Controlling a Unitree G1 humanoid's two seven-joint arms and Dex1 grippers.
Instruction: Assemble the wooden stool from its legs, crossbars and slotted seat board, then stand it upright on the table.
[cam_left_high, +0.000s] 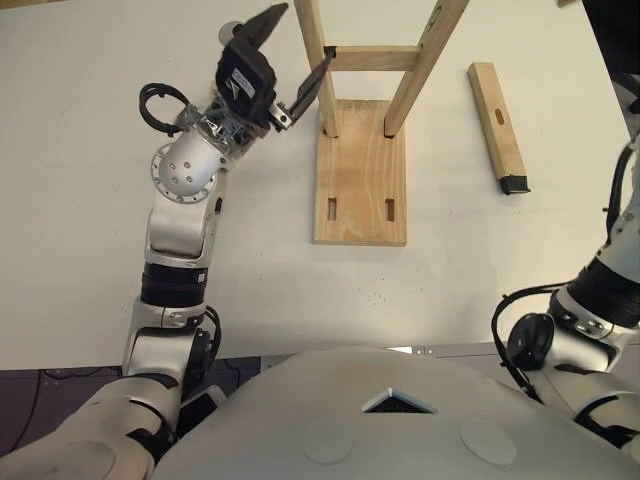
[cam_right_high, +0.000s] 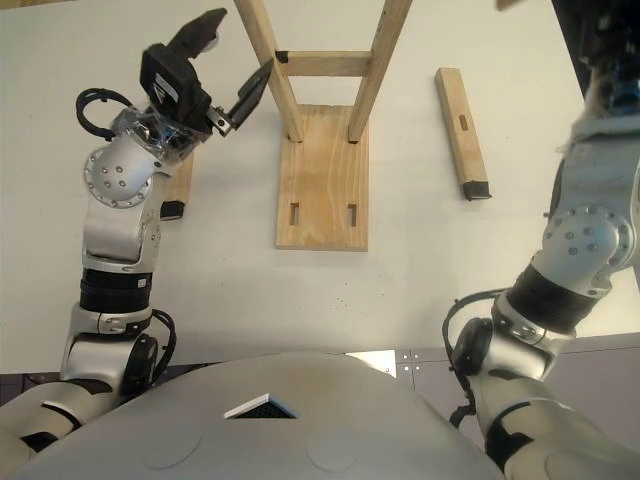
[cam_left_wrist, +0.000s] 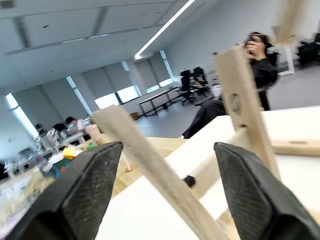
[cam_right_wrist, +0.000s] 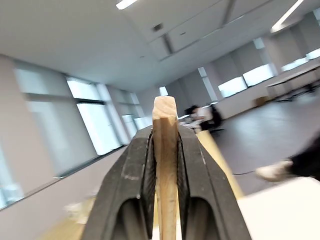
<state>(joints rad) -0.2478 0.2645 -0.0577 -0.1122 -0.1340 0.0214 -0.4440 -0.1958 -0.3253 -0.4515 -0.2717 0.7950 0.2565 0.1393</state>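
Observation:
The slotted seat board (cam_left_high: 360, 185) lies flat on the white table. Two legs (cam_left_high: 318, 70) (cam_left_high: 420, 60) stand in its far slots, joined by a crossbar (cam_left_high: 375, 58). My left gripper (cam_left_high: 305, 38) is open beside the left standing leg; in the left wrist view that leg (cam_left_wrist: 150, 165) runs between its spread black fingers (cam_left_wrist: 85, 190). A loose leg (cam_left_high: 497, 125) with a black end cap lies to the right of the board. My right gripper (cam_right_wrist: 166, 150) is shut on a narrow wooden piece (cam_right_wrist: 166, 115), which sticks out past the fingers.
Another wooden piece (cam_right_high: 180, 180) with a black end lies partly under my left arm, left of the board. The near slots (cam_left_high: 360, 208) of the seat board are unfilled. The table (cam_left_high: 90, 250) is bare around the board's near side.

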